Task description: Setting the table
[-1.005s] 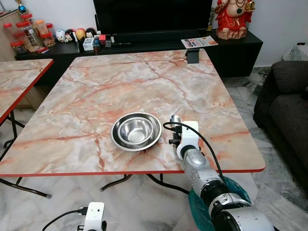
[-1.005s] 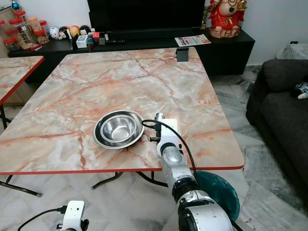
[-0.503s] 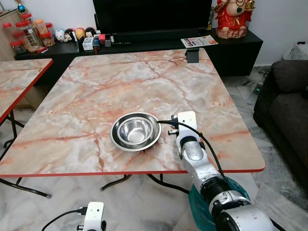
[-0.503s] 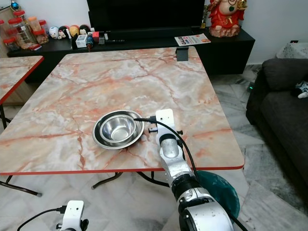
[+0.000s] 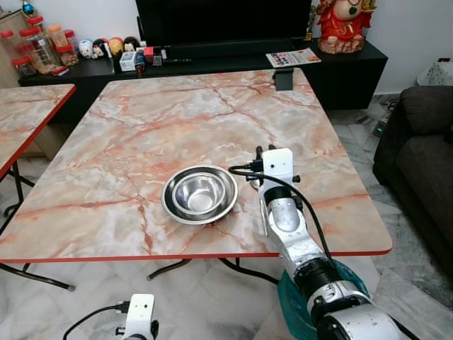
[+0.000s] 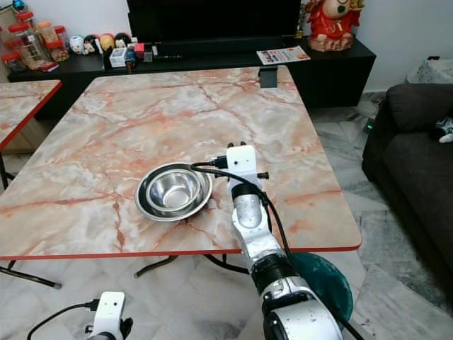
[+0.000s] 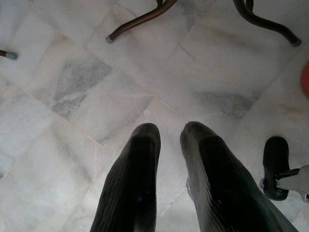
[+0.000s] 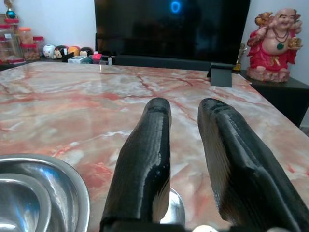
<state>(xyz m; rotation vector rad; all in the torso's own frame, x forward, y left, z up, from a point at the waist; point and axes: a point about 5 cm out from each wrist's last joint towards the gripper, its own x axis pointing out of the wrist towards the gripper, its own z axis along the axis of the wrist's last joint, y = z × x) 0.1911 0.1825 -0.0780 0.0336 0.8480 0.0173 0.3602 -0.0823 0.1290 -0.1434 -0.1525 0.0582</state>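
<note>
We see two steel bowls (image 5: 200,195), a smaller one nested inside a wider one, on the marble-patterned counter (image 5: 141,134) with its red edge. The bowls are round, shiny and empty, and they stand upright near the near edge of the counter, a little right of its middle. The wide rim of the outer bowl reflects the light.

Our right gripper (image 8: 186,145) is over the counter just to the right of the bowls. Its two black fingers (image 8: 145,159) are spread with a small gap and they grasp nothing. In the right wrist view a small round shiny piece of metal (image 8: 173,209) lies under the fingers; it is the bowl of a spoon.

Our left gripper (image 7: 166,145) hangs low over the tiled floor (image 7: 72,87), its fingers a little apart and empty.

At the far side stand a dark television (image 5: 219,21) and a red statue (image 5: 343,25).
</note>
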